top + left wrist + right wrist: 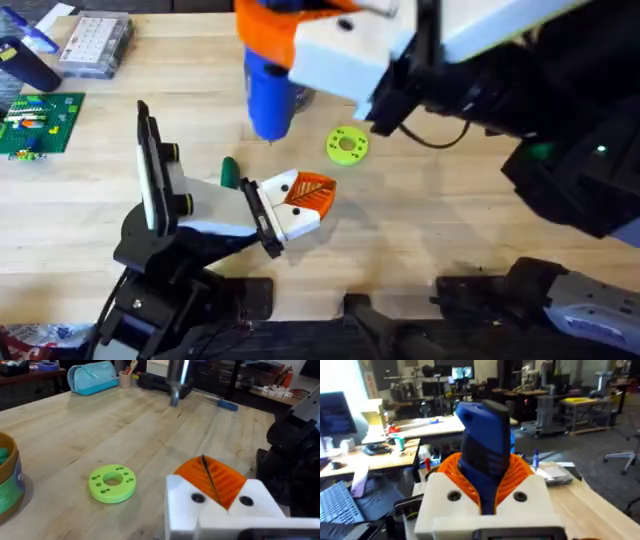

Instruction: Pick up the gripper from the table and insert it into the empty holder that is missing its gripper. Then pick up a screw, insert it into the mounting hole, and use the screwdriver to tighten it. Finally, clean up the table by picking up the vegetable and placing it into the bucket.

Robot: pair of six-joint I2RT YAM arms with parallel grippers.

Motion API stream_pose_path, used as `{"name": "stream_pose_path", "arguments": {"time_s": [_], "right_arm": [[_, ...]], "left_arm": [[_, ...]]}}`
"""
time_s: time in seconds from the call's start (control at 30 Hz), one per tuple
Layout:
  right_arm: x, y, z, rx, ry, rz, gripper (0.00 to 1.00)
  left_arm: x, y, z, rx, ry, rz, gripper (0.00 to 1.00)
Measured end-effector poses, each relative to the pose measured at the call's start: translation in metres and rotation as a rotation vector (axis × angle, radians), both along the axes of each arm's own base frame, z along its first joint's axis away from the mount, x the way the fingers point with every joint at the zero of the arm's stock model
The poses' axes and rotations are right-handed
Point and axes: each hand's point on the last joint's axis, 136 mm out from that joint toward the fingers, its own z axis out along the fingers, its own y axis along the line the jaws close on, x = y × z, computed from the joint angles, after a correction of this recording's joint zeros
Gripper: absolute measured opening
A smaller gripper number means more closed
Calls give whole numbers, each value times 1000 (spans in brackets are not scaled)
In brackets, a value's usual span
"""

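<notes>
right arm: high over the table, large under the overhead camera
right gripper (487, 502): orange pads clamped round the blue screwdriver (268, 95), bit pointing down, tip above bare wood
left arm: low at left, carrying its own gripper
black panel (148, 165): tall, flat, two round knobs on its side
left gripper body: white block ending in a black plate, reaching across the table toward the right
left gripper (215, 487): pads look nearly together with a thin dark pin between them; grip on it cannot be told
left gripper's fingers: white with orange face, at the gripper body's plate end
green disc (347, 145): flat, with holes, near the bit tip
vegetable (230, 171): dark green, just beside the left gripper
screw: too small to find
risk: bit descends off the mounting hole, slips, knocks the left gripper's fingers loose; vegetable could be nudged by the left gripper
bucket (7, 485): at edge of left wrist view, apart from the disc
</notes>
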Motion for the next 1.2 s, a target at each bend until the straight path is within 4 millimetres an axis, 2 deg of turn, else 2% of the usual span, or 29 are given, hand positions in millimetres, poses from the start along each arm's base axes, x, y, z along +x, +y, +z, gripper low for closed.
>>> {"name": "stream_pose_path", "arguments": {"time_s": [0.1,0.3,0.57,0.67,0.77,0.83,1.0,1.2], "right_arm": [[8,-9,4,12,6,-29,90],[23,-19,-1,0,36,-74,92],[30,-22,-4,-9,48,-95,92],[45,-28,-20,-55,109,-145,93],[65,-40,-41,-108,184,-219,91],[76,-49,-47,-124,207,-263,93],[102,-77,-65,-169,253,-372,93],[132,-119,-99,-251,366,-536,93]], "left_arm": [[0,0,0,0,0,0,12],[0,0,0,0,0,0,12],[0,0,0,0,0,0,12],[0,0,0,0,0,0,12],[0,0,0,0,0,0,12],[0,0,0,0,0,0,12],[0,0,0,0,0,0,12],[0,0,0,0,0,0,12]]}}
